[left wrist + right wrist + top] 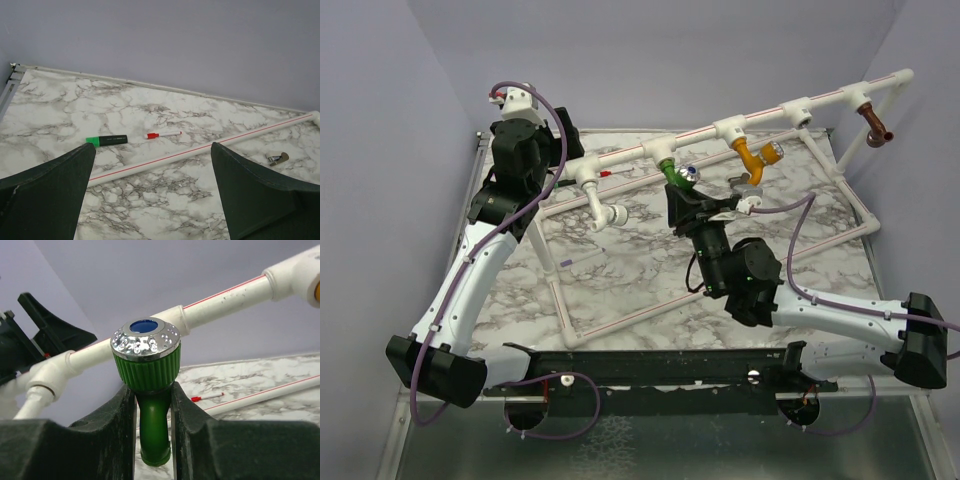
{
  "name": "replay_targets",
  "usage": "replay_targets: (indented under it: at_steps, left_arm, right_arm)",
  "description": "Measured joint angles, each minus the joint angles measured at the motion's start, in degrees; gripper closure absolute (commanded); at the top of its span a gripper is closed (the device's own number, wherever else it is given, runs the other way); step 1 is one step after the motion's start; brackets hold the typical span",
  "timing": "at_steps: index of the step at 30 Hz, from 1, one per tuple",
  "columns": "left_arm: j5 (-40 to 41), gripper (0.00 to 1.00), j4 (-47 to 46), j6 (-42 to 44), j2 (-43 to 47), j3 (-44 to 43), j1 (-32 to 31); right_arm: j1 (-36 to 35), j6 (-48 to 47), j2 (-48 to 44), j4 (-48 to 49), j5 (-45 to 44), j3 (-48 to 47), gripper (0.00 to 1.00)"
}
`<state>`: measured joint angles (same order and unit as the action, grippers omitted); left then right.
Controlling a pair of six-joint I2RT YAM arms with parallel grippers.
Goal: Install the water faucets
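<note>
item: green plastic tap with ribbed knob and silver blue-centred cap (pixel 147 367). pinched at the neck between the right gripper (pixel 152 410) fingers, knob above them, spout below. the grip probably serves to twist it into the white tee fitting (pixel 176 317) just behind, on the white red-striped pipe (pixel 227 292).
item: left gripper (pixel 152 195). jaws spread wide, holding nothing, marble-patterned tabletop (pixel 150 115) ahead of it. seemingly idle.

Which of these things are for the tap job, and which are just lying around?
For the job: green plastic faucet, orange-yellow plastic faucet, brown plastic faucet, white plastic faucet, white red-striped pipe frame.
Just lying about: green-and-black marker, red-capped white pen, small grey metal piece.
</note>
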<state>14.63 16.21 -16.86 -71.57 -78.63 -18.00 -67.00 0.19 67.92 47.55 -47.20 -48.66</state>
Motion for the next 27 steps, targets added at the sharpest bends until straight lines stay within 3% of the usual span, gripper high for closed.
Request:
replay_targets:
  at_steps: [12, 20, 27]
  left_arm:
    - [0.07, 0.01, -0.13, 0.04, -0.02, 0.0, 0.0]
    - [0.09, 0.01, -0.52, 0.17, -0.24, 0.0, 0.2]
    - [-0.07, 0.01, -0.39, 0.15, -0.22, 0.0, 0.15]
  right_arm:
    - [0.37, 34.58, 0.09, -3.78, -7.89, -0.44, 0.99]
    - [0.52, 63.98, -1.16, -25.83, -12.17, -6.8, 0.99]
    - [0.68, 80.3, -2.21, -32.89, -12.09, -7.21, 0.99]
